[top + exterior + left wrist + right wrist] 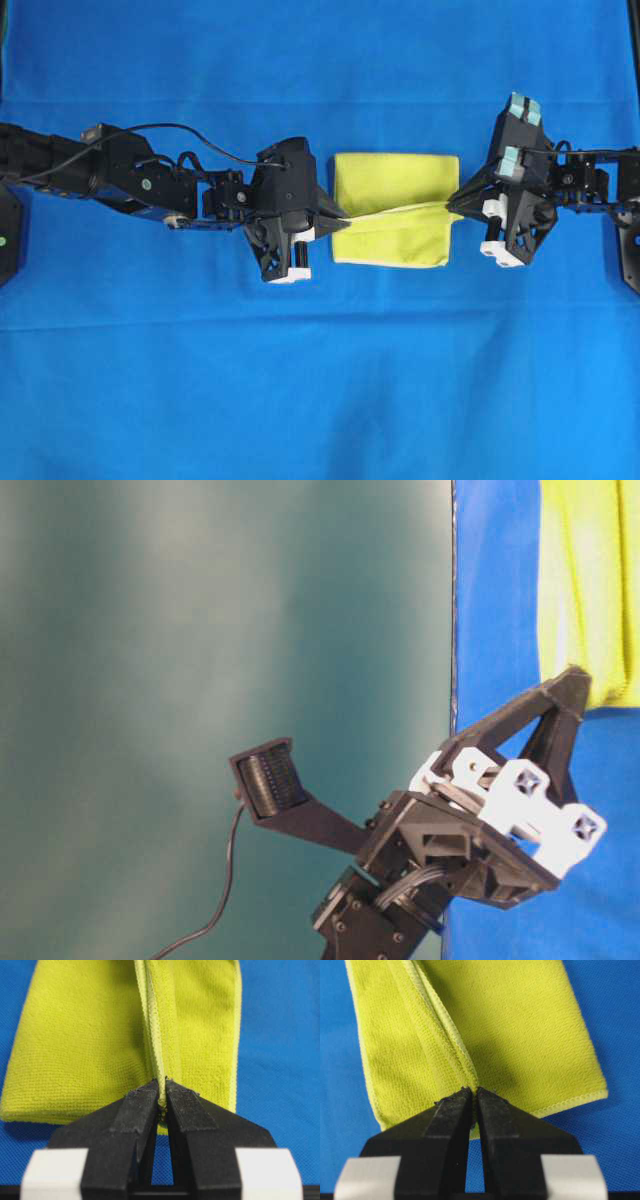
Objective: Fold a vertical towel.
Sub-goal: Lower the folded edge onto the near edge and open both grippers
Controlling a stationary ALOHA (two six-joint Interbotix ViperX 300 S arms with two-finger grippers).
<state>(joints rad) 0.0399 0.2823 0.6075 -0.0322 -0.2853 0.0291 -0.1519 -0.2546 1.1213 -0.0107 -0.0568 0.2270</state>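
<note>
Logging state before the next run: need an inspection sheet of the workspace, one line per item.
Surface: blue table cloth, flat, with faint crease lines.
Job's things: yellow-green towel at centre, partly folded, one hemmed edge lifted across its middle.
Clutter: nothing seen.
Grippers: left end effector shut on the towel's hem at the left side; right end effector shut on the hem at the right side.
Cables: black cable looped over the left arm, off the towel.
Surroundings: plain teal backdrop in the table-level view; nothing else seen.
</note>
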